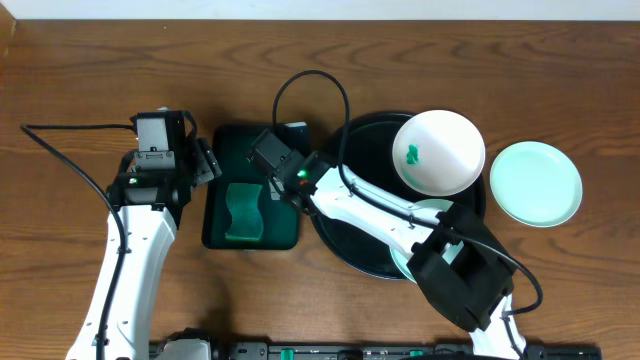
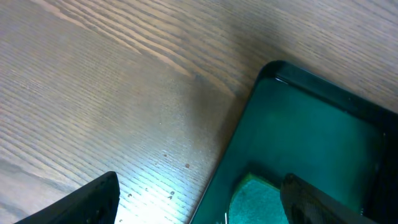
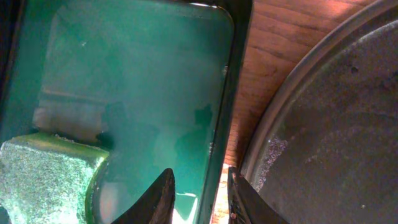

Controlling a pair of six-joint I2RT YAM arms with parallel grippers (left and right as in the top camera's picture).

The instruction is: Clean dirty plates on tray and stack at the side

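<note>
On the round black tray (image 1: 362,150) a white bowl (image 1: 438,150) with a green smear sits at the upper right. A plate (image 1: 425,210) lies on the tray mostly hidden under my right arm. A pale mint plate (image 1: 536,183) rests on the table to the tray's right. My right gripper (image 1: 272,188) (image 3: 199,199) is slightly open and holds nothing, its fingers either side of the green tray's right rim. My left gripper (image 1: 207,163) (image 2: 202,208) stands wide open and empty over that tray's left edge.
A rectangular dark green tray (image 1: 250,190) (image 2: 311,124) (image 3: 137,81) sits left of the black tray (image 3: 329,124), with a green sponge (image 1: 240,212) (image 2: 255,199) (image 3: 43,180) lying in it. Bare wooden table (image 1: 80,80) surrounds both. My right arm crosses the black tray.
</note>
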